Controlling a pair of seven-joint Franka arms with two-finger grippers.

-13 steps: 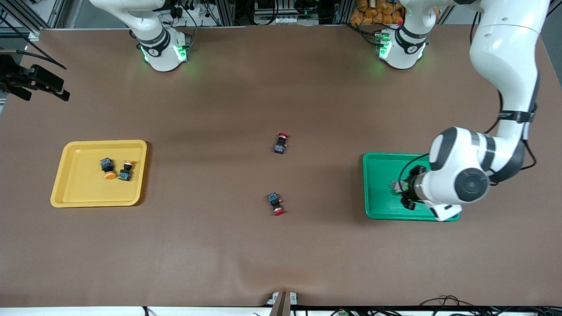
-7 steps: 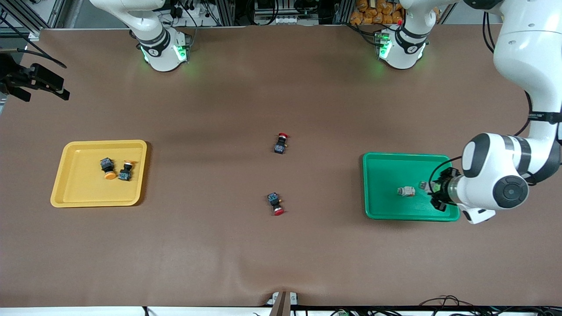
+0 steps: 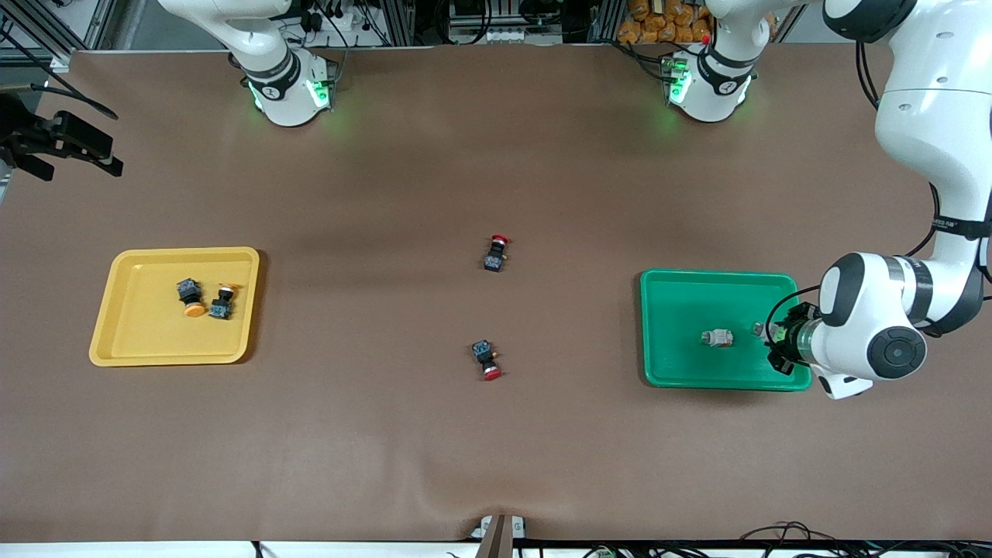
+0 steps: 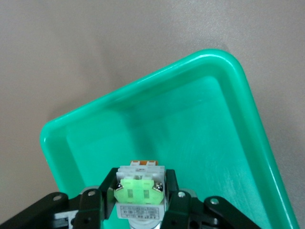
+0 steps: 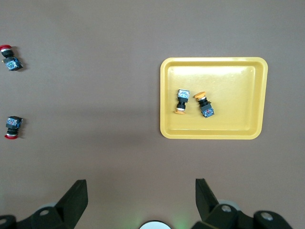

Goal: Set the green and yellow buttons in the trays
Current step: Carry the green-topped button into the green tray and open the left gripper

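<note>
Between opening jaws of left gripper [image 3: 777, 346], above green tray [image 3: 674, 310]: a green button [image 4: 138, 193], seemingly poised for release near its twin [image 3: 717, 338] lying mid-tray. Sorted by colour, both yellow buttons [image 3: 191, 298] in yellow tray [image 3: 139, 333]. Waiting high over desk [image 3: 465, 155], jaws wide and empty: right gripper [image 5: 140, 200]

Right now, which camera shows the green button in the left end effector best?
The left wrist view: the green button fills the foreground, between the left end effector fingers over the green tray. The front view shows only a sliver of it; the right wrist view shows none.
</note>
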